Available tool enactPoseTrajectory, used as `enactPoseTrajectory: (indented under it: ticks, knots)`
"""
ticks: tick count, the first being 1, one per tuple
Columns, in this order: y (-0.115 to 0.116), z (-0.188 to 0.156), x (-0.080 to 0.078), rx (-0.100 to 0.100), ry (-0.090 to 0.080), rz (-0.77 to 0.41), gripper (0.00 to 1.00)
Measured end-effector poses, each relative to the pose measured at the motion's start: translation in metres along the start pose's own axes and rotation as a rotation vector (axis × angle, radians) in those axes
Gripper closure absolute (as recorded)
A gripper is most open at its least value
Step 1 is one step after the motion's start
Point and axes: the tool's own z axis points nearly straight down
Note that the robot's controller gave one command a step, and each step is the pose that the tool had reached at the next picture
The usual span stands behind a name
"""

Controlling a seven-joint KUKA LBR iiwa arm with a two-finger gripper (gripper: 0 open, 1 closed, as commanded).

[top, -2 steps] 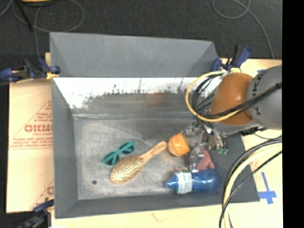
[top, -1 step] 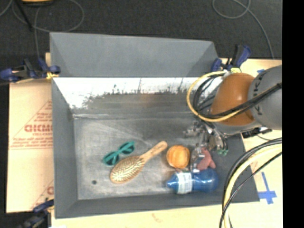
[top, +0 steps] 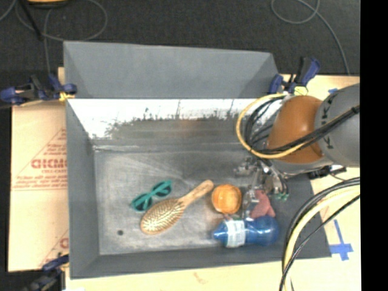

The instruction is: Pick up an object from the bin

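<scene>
My gripper (top: 259, 179) hangs low at the right end of the bin, under the arm's orange cover. Just below it lies a small dull-red thing (top: 264, 207) against the right wall; whether the gripper touches it I cannot tell. An orange ball (top: 226, 199) sits immediately to the left of the gripper. In front of both, a blue bottle with a white label (top: 245, 232) lies on its side by the near wall.
A wooden hairbrush (top: 172, 208) lies slanted in the middle of the floor, its handle reaching to the ball. Teal toy glasses (top: 151, 195) lie to its left. The arm and its cables cover the bin's right rim.
</scene>
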Motion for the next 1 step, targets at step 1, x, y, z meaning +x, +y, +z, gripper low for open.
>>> enactPoseTrajectory:
  ticks: [1]
  knots:
    - [0.0137, -0.0511, -0.0006, -0.002, 0.020, 0.038, 0.00]
